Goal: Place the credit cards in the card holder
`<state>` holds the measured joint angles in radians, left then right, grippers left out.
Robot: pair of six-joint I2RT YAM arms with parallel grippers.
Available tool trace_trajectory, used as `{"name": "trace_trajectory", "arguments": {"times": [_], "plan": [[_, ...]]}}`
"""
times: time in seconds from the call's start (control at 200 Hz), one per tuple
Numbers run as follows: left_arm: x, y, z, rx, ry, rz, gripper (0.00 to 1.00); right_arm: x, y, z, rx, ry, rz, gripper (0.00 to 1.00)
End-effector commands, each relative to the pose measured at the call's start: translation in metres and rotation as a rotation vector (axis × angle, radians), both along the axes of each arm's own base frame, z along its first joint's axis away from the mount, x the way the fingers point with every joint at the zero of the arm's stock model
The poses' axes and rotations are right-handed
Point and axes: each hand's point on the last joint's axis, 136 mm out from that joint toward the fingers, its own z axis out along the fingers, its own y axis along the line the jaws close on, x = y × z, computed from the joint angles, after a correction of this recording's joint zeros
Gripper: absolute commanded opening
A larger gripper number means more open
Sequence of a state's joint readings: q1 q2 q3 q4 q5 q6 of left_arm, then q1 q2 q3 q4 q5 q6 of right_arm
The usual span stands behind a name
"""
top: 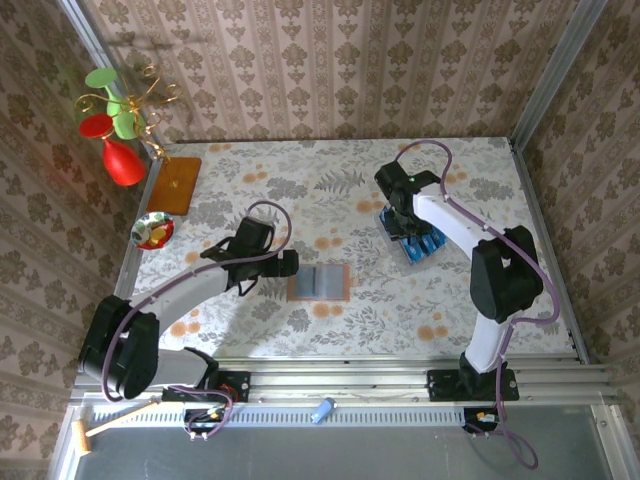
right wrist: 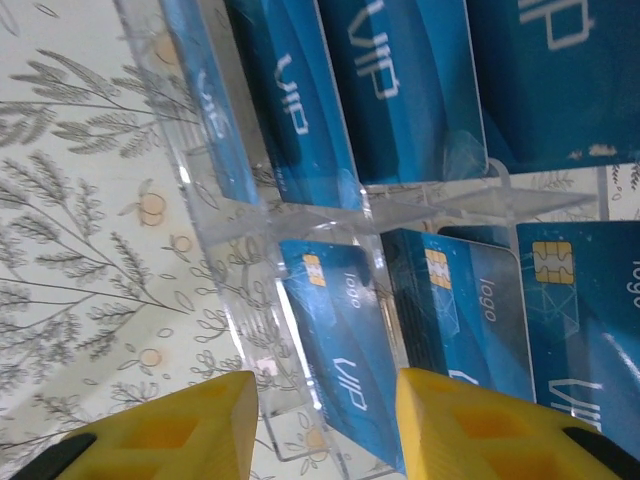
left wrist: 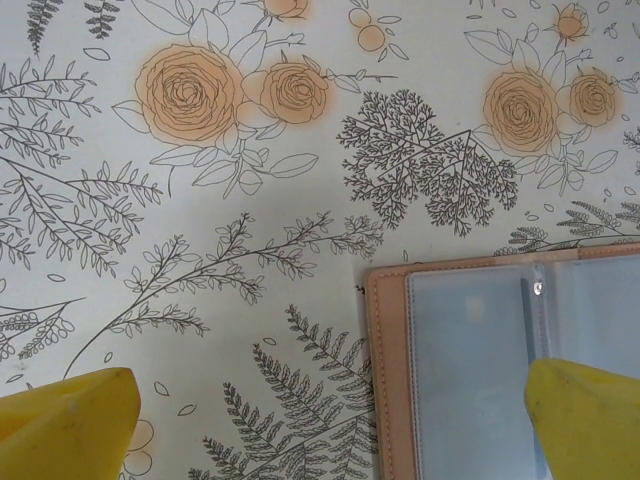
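Note:
The card holder lies open and flat on the flowered table, brown rim with greyish clear pockets. My left gripper hovers at its left edge, open, one yellow finger over the table and the other over a pocket. Several blue credit cards stand in a clear plastic rack. My right gripper is down over that rack, partly open and closing. Its fingers straddle one tilted credit card and the rack's outer wall. The right finger is close to that card's lower edge.
A wooden board with a wire stand and red and green glasses stands at the back left. A small bowl sits at the left edge. Walls enclose the table on three sides.

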<state>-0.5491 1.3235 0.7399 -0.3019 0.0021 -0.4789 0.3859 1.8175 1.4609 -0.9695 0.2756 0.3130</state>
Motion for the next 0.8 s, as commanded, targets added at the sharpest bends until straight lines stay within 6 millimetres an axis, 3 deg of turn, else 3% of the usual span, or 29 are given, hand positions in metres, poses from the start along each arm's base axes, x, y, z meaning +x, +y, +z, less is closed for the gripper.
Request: {"name": "trace_trajectory", "arguments": {"times": [0.0, 0.42, 0.795], "plan": [[0.007, -0.008, 0.011, -0.026, -0.019, -0.003, 1.00, -0.006, -0.016, -0.014, -0.076, 0.040, -0.004, 0.43], [0.007, -0.011, 0.007, -0.017, -0.012, -0.008, 1.00, -0.013, -0.017, -0.034, -0.058, 0.079, -0.008, 0.41], [0.007, -0.013, 0.004, -0.010, -0.006, -0.012, 1.00, -0.011, -0.008, -0.027, 0.001, 0.062, 0.002, 0.27]]}}
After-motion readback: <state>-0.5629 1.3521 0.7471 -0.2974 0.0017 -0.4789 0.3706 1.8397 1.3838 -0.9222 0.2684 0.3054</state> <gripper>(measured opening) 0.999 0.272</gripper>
